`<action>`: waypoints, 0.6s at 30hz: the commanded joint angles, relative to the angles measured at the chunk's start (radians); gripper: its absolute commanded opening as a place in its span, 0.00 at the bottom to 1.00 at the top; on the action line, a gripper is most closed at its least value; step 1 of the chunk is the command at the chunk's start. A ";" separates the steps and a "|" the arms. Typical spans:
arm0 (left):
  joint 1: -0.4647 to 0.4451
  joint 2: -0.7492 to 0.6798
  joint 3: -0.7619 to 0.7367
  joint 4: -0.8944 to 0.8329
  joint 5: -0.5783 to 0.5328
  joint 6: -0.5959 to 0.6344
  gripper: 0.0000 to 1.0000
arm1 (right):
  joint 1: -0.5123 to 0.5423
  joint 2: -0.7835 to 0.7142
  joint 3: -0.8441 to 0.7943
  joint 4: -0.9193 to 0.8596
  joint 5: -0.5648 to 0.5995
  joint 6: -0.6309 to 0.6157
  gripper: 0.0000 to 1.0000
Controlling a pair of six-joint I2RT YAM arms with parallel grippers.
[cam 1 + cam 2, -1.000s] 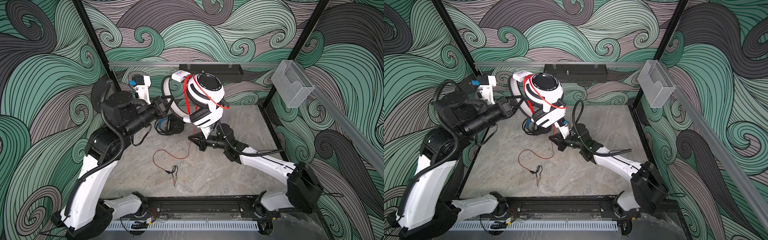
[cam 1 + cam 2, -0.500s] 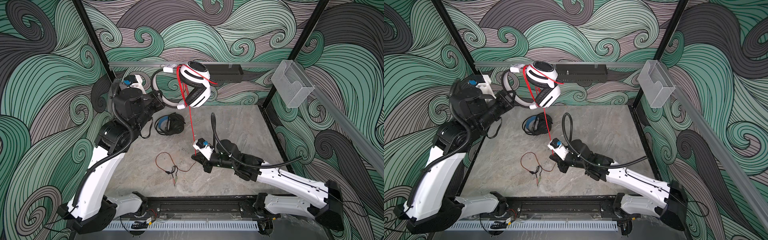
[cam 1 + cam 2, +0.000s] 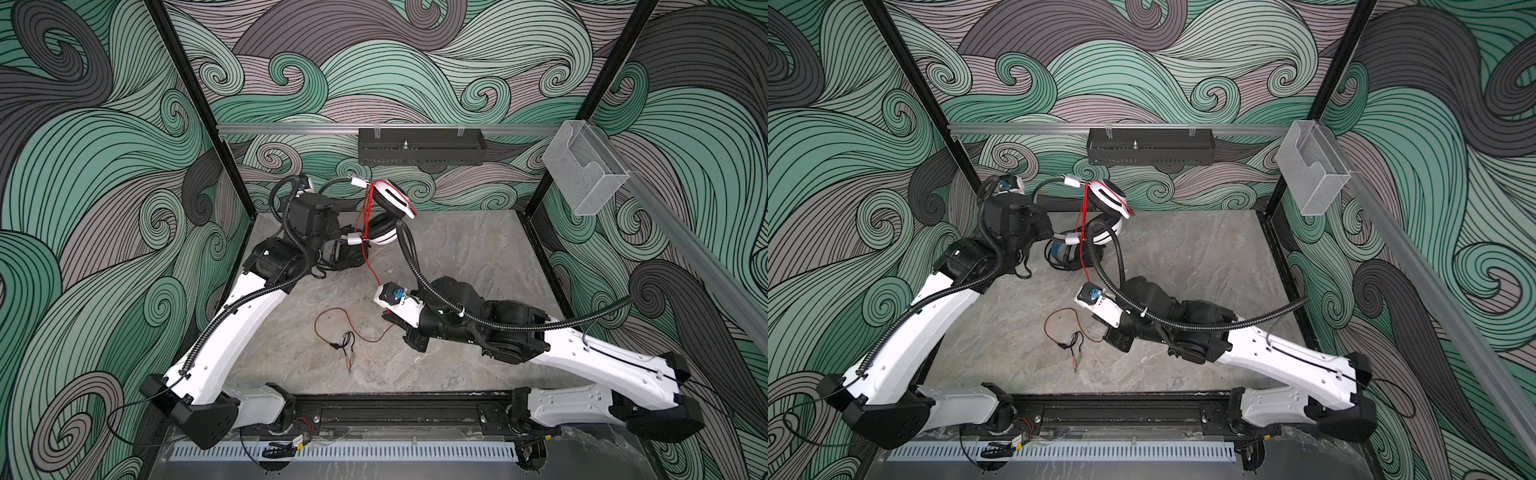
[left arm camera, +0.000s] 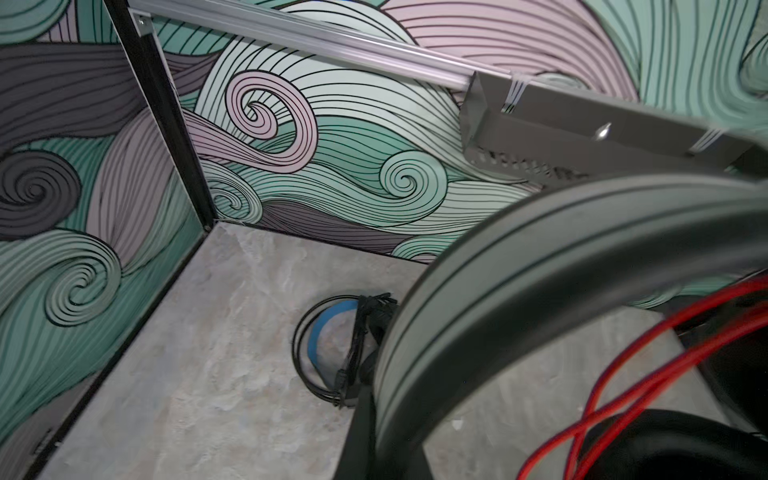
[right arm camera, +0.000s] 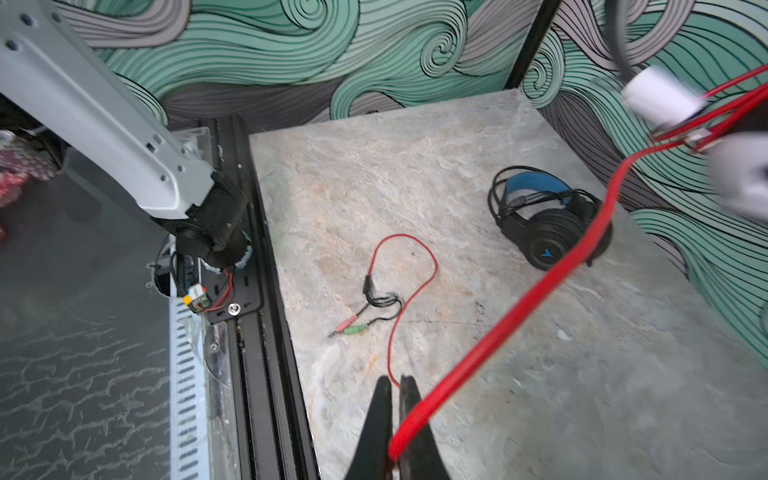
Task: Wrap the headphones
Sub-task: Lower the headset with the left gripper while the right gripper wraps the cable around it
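Right gripper (image 5: 396, 380) pinched the red cable (image 5: 519, 307), which ran up and slightly left to the white headset (image 3: 388, 203); left gripper (image 3: 338, 235), apparently clamped on its headband (image 4: 540, 257), sat nearer.

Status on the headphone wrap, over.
Left gripper shut on white headset, held up by back wall. Right gripper shut on red cable, line taut. Plug end loose on table. Black headset lies close beneath.

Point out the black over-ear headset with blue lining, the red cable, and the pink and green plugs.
Black headset (image 5: 552, 235), right wrist view: ear cup.
Red cable (image 5: 503, 324), right wrist view: taut stretch.
Pink and green plugs (image 5: 356, 330), right wrist view: green plug.
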 commanded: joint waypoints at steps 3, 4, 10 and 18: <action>-0.118 -0.049 -0.077 0.108 -0.217 0.301 0.00 | -0.008 0.069 0.209 -0.293 0.176 -0.133 0.00; -0.135 -0.057 -0.089 0.101 -0.231 0.339 0.00 | -0.016 0.082 0.242 -0.328 0.199 -0.155 0.00; -0.211 -0.130 -0.145 0.003 -0.267 0.455 0.00 | -0.119 0.113 0.345 -0.433 0.267 -0.271 0.00; -0.274 -0.173 -0.092 -0.139 -0.202 0.540 0.00 | -0.197 0.135 0.373 -0.454 0.397 -0.410 0.00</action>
